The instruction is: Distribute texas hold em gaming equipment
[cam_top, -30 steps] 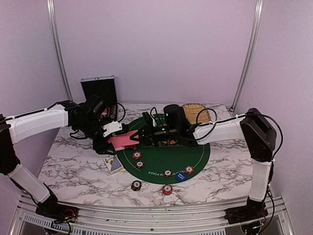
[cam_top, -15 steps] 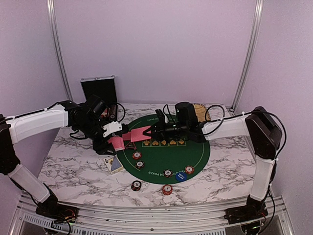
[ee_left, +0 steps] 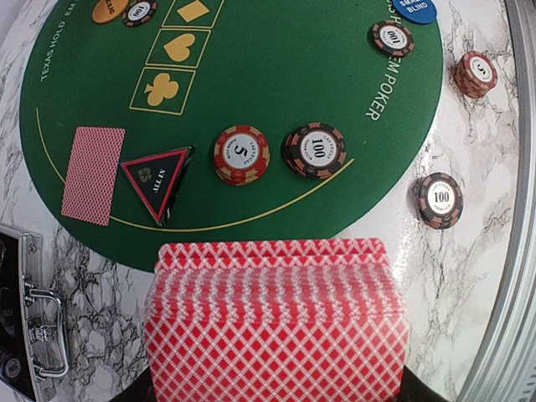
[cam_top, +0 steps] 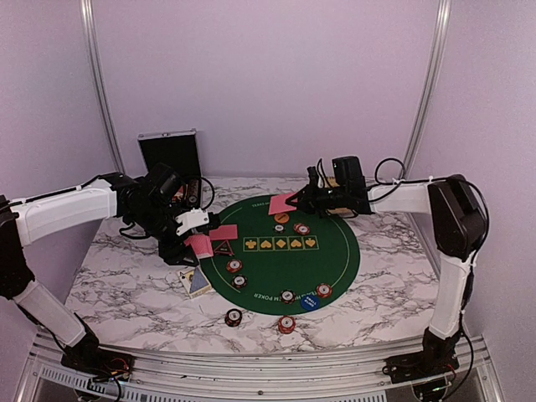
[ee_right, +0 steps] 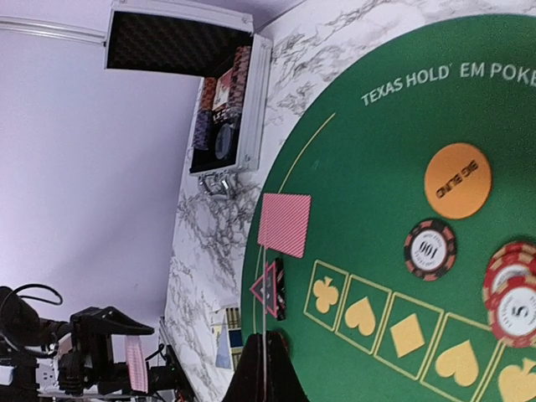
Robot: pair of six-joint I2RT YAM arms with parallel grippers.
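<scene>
Presently the left jaws are clamped on a deck of red-backed cards point(ee_left: 276, 335). They hold it above the marble tabletop point(cam_top: 117, 276), just off the left rim of the round green mat point(cam_top: 335, 260) in the overhead view. The right jaws are closed on a single card point(cam_top: 283, 203). It is seen edge-on from the right wrist camera and hangs over the upper part of the mat, near the orange disc point(cam_top: 281, 218). Another card point(ee_left: 92, 174) lies face down on the left side of the mat, and the black triangular marker point(ee_left: 157, 177) lies flat just beside it. To the right of the marker in the left wrist view sit a chip marked 5 point(ee_left: 241, 154) and a chip marked 100 point(ee_left: 315, 151), just beside each other. Close to the orange disc are another 100 chip point(ee_right: 430, 249) and a short stack of chips point(ee_right: 512, 293). The blue disc point(cam_top: 310, 302) rests at the lower rim of the mat, between two chips point(cam_top: 287, 296) that lie just inside the rim. Two more chips point(cam_top: 233, 317) sit on bare marble below the mat, toward the bottom of the overhead frame. The silver case point(cam_top: 172, 155) stands open at the upper left, well apart from the right arm.
</scene>
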